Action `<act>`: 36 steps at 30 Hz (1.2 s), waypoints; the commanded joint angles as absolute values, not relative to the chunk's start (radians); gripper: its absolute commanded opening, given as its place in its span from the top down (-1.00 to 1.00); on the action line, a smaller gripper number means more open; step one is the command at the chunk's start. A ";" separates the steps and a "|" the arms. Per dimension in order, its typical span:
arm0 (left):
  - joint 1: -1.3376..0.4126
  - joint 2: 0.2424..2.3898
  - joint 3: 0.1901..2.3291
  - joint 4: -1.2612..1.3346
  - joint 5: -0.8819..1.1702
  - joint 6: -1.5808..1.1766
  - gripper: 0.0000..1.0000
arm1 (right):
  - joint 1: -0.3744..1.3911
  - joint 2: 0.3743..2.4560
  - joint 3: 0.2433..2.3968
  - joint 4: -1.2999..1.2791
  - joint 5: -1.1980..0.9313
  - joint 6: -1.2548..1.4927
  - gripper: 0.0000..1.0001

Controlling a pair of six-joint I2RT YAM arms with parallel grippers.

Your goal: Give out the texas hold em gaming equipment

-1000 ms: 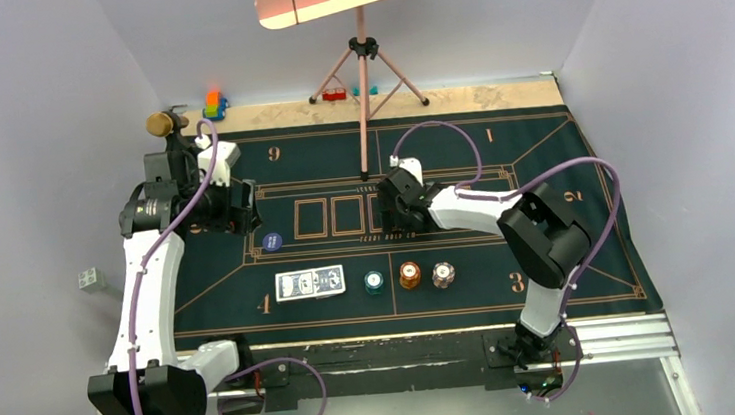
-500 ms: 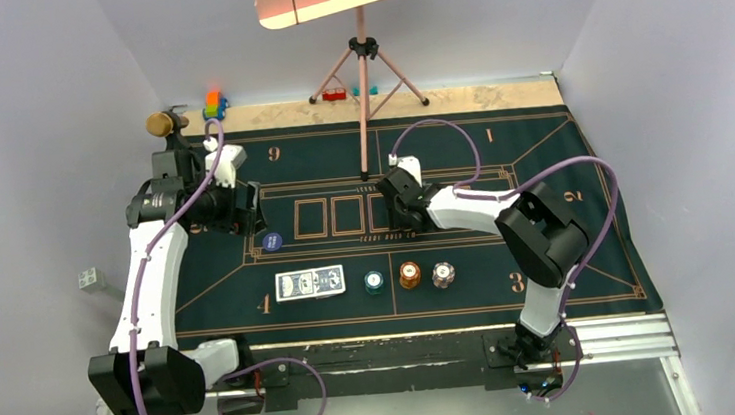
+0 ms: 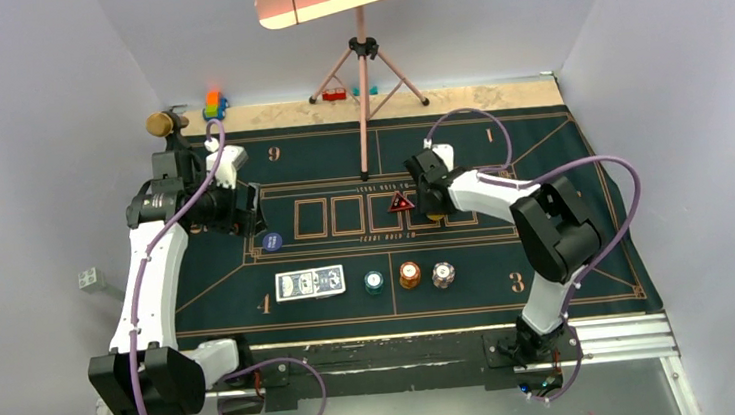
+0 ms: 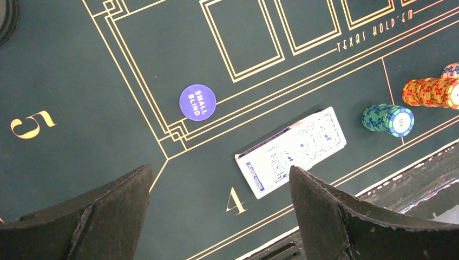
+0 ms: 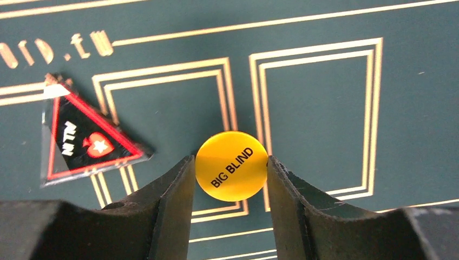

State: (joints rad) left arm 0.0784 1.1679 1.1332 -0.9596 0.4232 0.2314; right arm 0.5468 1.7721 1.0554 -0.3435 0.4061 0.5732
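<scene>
My right gripper (image 5: 230,160) is shut on a yellow round chip (image 5: 231,166) marked BIG BLIND, both fingers touching its edges, over the card boxes in the middle of the mat (image 3: 548,252). From above, the right gripper (image 3: 432,205) hides most of that chip (image 3: 435,217). My left gripper (image 4: 219,173) hangs open and empty over the mat's left side; seen from above, the left gripper (image 3: 243,210) is beside a dark blue SMALL BLIND chip (image 3: 270,241) (image 4: 197,101). The card deck (image 3: 310,283) (image 4: 292,151) lies near the front, with teal (image 3: 375,282), orange-brown (image 3: 410,275) and whitish (image 3: 444,275) chip stacks to its right.
A black and red triangular marker (image 3: 400,203) (image 5: 86,142) lies just left of the right gripper. A tripod (image 3: 364,77) stands at the back middle. A gold-headed microphone (image 3: 165,122) and toy blocks (image 3: 215,104) sit at the back left.
The right gripper has closed on the yellow chip and moved right, uncovering the triangular marker. The left arm shifted slightly a second ago, then stayed still.
</scene>
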 commanded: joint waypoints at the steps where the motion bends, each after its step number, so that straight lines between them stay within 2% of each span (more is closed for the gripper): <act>1: 0.083 1.144 1.145 -0.956 0.436 0.261 -0.99 | 0.487 1.783 1.147 -0.409 0.450 0.544 0.39; 12: 0.084 1.142 1.138 -0.950 0.433 0.268 -0.99 | 0.397 2.032 1.504 -0.447 0.407 0.481 0.41; 14: 0.084 1.138 1.135 -0.950 0.430 0.273 -1.00 | 0.396 2.034 1.539 -0.463 0.393 0.478 0.28; 15: 0.084 1.137 1.134 -0.950 0.428 0.276 -0.99 | 0.396 2.012 1.537 -0.463 0.393 0.480 0.12; 18: 0.083 1.140 1.134 -0.947 0.427 0.284 -0.99 | 0.389 1.909 1.460 -0.453 0.403 0.499 -0.40; 20: 0.084 1.145 1.139 -0.944 0.428 0.285 -0.99 | 0.373 1.823 1.369 -0.455 0.383 0.536 -0.57; 25: 0.084 1.150 1.138 -0.940 0.443 0.288 -0.99 | 0.306 1.641 1.187 -0.496 0.374 0.635 -0.64; 29: 0.083 1.150 1.140 -0.944 0.451 0.294 -1.00 | 0.228 1.598 1.130 -0.576 0.370 0.687 -0.65; 36: 0.084 1.149 1.135 -0.950 0.463 0.299 -0.99 | 0.165 1.548 1.033 -0.565 0.351 0.736 -0.65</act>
